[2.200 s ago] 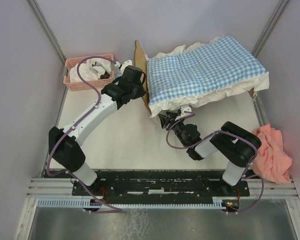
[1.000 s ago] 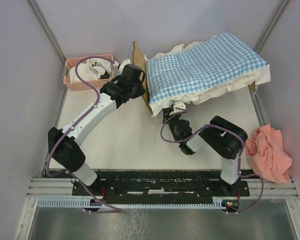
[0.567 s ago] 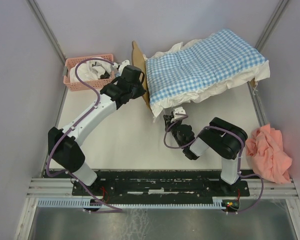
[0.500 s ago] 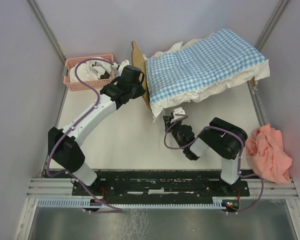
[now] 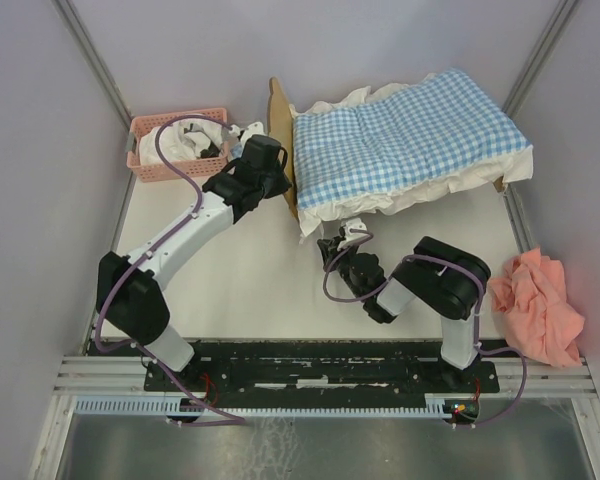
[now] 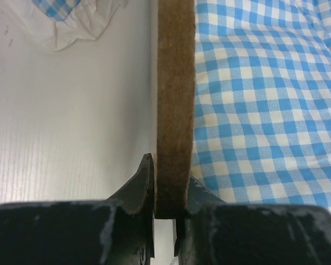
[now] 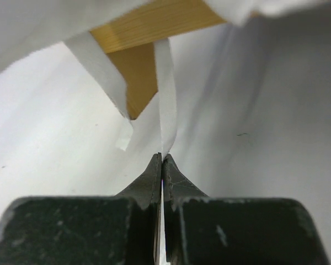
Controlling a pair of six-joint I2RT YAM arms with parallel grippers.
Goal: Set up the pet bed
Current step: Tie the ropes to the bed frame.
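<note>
Left gripper (image 6: 168, 190) pinching headboard edge of pet bed (image 6: 175, 94). Bed runs straight ahead of it on counter (image 5: 240, 270), gingham bedding (image 6: 265, 110) to its right.

Right gripper (image 7: 162, 160) pressed together on white tie (image 7: 166, 105) hanging just ahead, below bed's wooden corner.

Change: bed's far end swung away half a second ago, now back. Left grip unchanged; right gripper has closed.

Judgement: bedding already on; tie likely being tensioned for fastening.

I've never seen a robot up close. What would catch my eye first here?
The blue-and-white checked bedding draped over the pet bed at the back of the table stands out. The left gripper clamps the bed's wooden headboard edge, while the right gripper pinches a white strip hanging below the bedding.
</note>
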